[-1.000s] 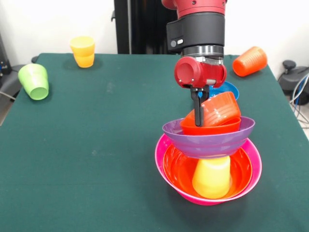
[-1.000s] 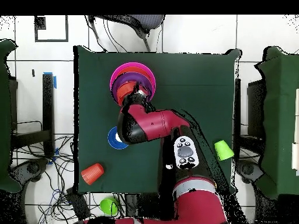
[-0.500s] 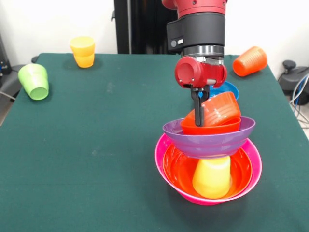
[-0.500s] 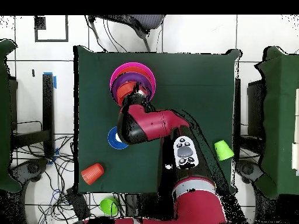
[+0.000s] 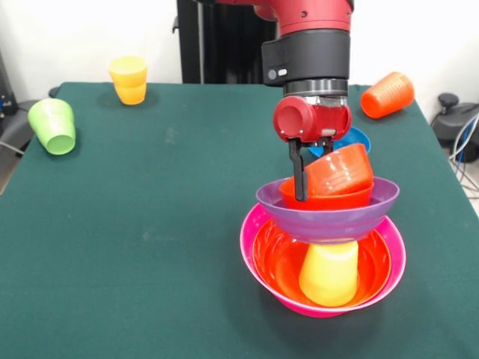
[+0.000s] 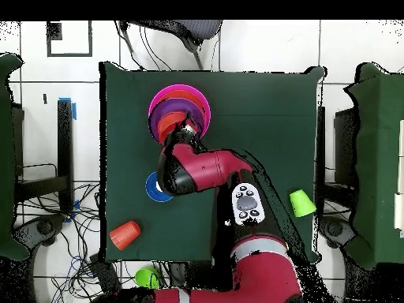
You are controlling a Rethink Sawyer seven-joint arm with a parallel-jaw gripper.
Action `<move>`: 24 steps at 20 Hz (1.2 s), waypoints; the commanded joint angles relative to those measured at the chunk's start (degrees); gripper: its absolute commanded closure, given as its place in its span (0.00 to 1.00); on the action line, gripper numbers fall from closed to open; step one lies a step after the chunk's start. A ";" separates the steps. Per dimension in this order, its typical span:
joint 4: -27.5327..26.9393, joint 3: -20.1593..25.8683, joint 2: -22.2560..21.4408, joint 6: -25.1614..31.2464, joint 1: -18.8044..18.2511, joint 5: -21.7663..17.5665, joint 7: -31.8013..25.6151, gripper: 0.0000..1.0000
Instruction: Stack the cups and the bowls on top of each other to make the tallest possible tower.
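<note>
The tower (image 5: 323,247) stands at lower right of the front view: a pink bowl (image 5: 258,262) on the green table (image 5: 150,224), a large orange bowl (image 5: 281,262) nested inside it, an upside-down yellow cup (image 5: 329,273) standing in that, and a purple bowl (image 5: 329,217) resting on the cup. In the purple bowl sits a small orange bowl (image 5: 329,200), and on that lies a second small orange bowl (image 5: 340,170), tipped on its side. The gripper (image 5: 308,173) hangs from the red arm (image 5: 310,75) at the tower's top, one dark finger (image 5: 300,176) down along the left side of the tipped bowl; the gripper is opening, not gripping the bowl. Behind the arm a blue bowl (image 5: 355,137) peeks out. An orange cup (image 5: 387,95) lies on its side at upper right, a yellow cup pair (image 5: 129,80) stands stacked at upper left, and a green cup (image 5: 52,126) lies tipped at the left edge. In the overhead view the tower (image 6: 179,110) sits in the table's upper left, the arm (image 6: 201,170) reaching up to it, the blue bowl (image 6: 151,189) left of the arm, the orange cup (image 6: 125,234) at lower left and a green cup (image 6: 301,203) at right.
</note>
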 commanded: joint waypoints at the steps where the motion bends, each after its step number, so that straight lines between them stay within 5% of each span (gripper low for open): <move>1: 1.74 2.73 3.51 10.48 0.80 -3.49 3.40 0.00; 10: 1.80 3.92 3.08 11.05 -0.24 -4.95 1.56 0.00; 18: 0.68 0.28 1.78 11.80 2.00 -5.12 0.95 0.00; 24: 2.65 3.66 -2.07 16.13 -0.91 -5.19 -1.85 0.00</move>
